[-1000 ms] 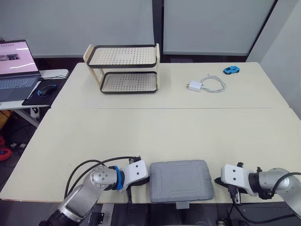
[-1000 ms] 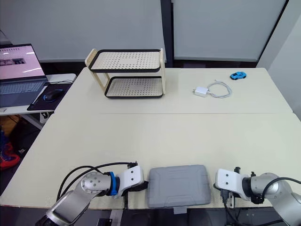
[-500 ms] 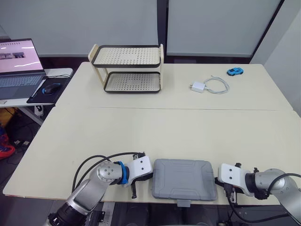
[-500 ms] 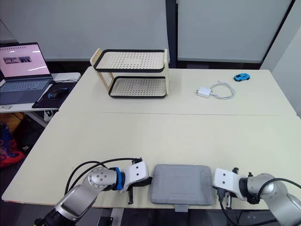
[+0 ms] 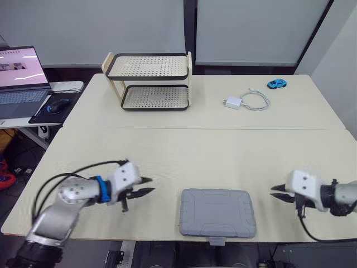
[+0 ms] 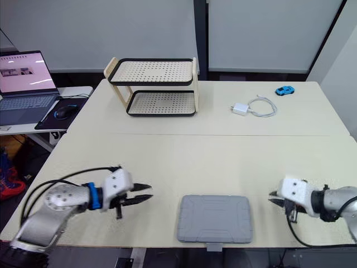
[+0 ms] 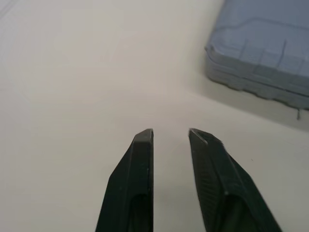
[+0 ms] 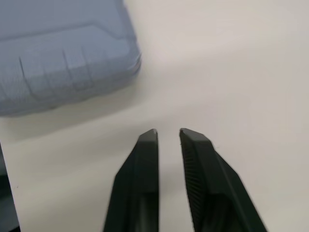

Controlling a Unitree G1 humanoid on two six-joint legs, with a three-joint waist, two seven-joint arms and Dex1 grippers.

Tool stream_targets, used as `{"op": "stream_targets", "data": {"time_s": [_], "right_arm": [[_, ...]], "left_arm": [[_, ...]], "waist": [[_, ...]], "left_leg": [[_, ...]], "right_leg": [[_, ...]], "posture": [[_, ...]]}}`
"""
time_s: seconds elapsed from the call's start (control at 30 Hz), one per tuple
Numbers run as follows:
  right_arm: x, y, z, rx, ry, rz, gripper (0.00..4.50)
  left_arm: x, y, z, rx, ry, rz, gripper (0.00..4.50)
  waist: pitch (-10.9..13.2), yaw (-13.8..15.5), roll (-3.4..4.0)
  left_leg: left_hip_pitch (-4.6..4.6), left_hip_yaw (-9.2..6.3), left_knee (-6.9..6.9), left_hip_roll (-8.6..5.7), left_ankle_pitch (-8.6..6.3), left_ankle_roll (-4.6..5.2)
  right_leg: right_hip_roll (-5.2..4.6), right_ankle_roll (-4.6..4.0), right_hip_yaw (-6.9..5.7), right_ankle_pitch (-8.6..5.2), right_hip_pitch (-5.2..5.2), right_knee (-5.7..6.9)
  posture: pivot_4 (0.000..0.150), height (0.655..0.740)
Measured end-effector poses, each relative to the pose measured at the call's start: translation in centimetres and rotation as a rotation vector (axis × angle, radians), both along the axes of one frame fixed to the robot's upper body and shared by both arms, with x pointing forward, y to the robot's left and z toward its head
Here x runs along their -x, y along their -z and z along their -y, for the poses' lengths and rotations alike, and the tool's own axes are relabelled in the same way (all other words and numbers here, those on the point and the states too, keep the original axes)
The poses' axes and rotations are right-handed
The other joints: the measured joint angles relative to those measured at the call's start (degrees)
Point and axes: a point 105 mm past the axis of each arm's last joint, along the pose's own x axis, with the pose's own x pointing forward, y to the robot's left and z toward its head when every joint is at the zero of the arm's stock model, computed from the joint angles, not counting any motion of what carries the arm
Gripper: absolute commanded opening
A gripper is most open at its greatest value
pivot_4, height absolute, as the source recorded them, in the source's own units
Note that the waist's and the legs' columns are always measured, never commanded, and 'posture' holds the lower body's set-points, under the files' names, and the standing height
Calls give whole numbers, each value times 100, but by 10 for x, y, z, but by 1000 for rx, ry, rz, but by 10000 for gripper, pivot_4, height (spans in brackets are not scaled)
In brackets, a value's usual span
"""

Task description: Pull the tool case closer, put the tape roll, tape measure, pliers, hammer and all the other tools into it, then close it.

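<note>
Now tool case (image 5: 217,213) lies between narrowly parted left gripper (image 5: 149,185) and right gripper (image 5: 273,191).

Closed tool case (image 5: 217,213) at near edge of counter (image 5: 167,156), open surface on both flanks; rack (image 5: 148,67), charger (image 5: 232,103) along far edge.

Looks like an office or lab room — a wide pale table (image 5: 195,151) before blank grey wall panels (image 5: 100,28), a side desk (image 5: 66,86) with an open laptop (image 5: 19,75) and mouse (image 5: 54,106), a white charger (image 5: 233,103) lying loose with its cable
</note>
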Motion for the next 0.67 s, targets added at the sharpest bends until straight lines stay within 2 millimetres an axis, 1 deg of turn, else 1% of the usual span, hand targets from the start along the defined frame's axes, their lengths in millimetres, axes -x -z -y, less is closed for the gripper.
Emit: {"op": "stream_targets", "data": {"time_s": [0.1, 0.2, 0.23, 0.27, 0.33, 0.4, 0.5, 0.67], "right_arm": [[-4, -15, 0, -45, -16, 37, 27827], [-12, -23, 3, -76, -1, 68, 38759], [-15, -25, 5, -80, 9, 77, 41813], [-17, -27, 6, -87, 14, 86, 44834], [-18, -28, 6, -102, 14, 89, 44834], [-17, -27, 5, -106, 15, 88, 44834], [-17, -26, 6, -107, 22, 78, 44834], [-18, -26, 7, -105, 26, 81, 44834]], "left_arm": [[-1, -11, -13, 30, -16, 14, 31697], [-5, -13, -30, 32, -53, 10, 41686], [-10, -14, -37, 36, -77, 21, 44217], [-15, -17, -42, 40, -106, 39, 45000], [-22, -19, -48, 36, -141, 71, 45000], [-22, -15, -51, 16, -155, 65, 45000], [-22, -8, -52, -12, -158, 59, 45000], [-25, -9, -52, -17, -164, 71, 45000]], "waist": [[0, 1, 0], [0, -1, 1], [0, -2, 1], [0, -3, 1], [0, -2, 1], [0, -5, 1], [1, -5, 1], [0, -6, 1]], "left_leg": [[1, 1, 0, 0, 0, 0], [2, 2, 0, -2, 0, 0], [2, 1, 0, -1, 0, 0], [1, -1, 0, -1, 0, 0], [1, 0, 0, -2, 0, 0], [0, 4, 0, -4, -1, 0], [0, 2, 0, -2, -1, -1], [1, 2, 0, -1, -1, -1]], "right_leg": [[0, 0, 0, 0, 1, 0], [0, 0, 0, 0, 0, 2], [0, 0, -1, 0, 1, 2], [0, 0, -3, 0, 0, 2], [0, 0, -1, 0, 0, 1], [-2, 0, 4, 0, -1, -1], [-1, 0, 3, 1, -3, 0], [0, -1, 3, 1, -3, 4]], "posture": [[1500, 7400], [1500, 7400], [1500, 7400], [1500, 7400], [1500, 7400], [1500, 7400], [1500, 7400], [1500, 7400]]}}
